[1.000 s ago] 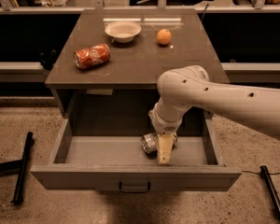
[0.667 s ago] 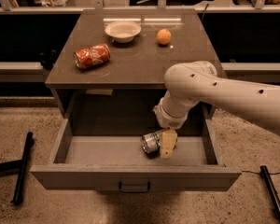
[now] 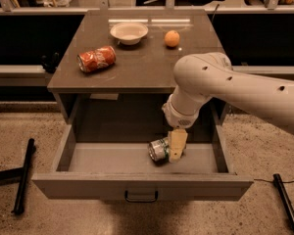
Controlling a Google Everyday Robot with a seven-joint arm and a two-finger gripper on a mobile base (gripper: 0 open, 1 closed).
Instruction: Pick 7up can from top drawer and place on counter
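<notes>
The 7up can (image 3: 158, 150) lies on its side on the floor of the open top drawer (image 3: 112, 158), right of centre, with its shiny metal end facing left. My gripper (image 3: 175, 146) reaches down into the drawer from the white arm (image 3: 225, 84) and sits right against the can's right side, covering part of it. The counter (image 3: 137, 62) is the glossy grey-brown top of the cabinet above the drawer.
On the counter lie a red-orange cola can (image 3: 96, 58) on its side at the left, a white bowl (image 3: 129, 32) at the back and an orange (image 3: 172, 38) to its right. The drawer front has a small dark handle (image 3: 141, 197). Dark stands rest on the floor at both sides.
The arm's elbow has swung to the right and a little up. The gripper has stayed at the can, and the can has barely moved.
</notes>
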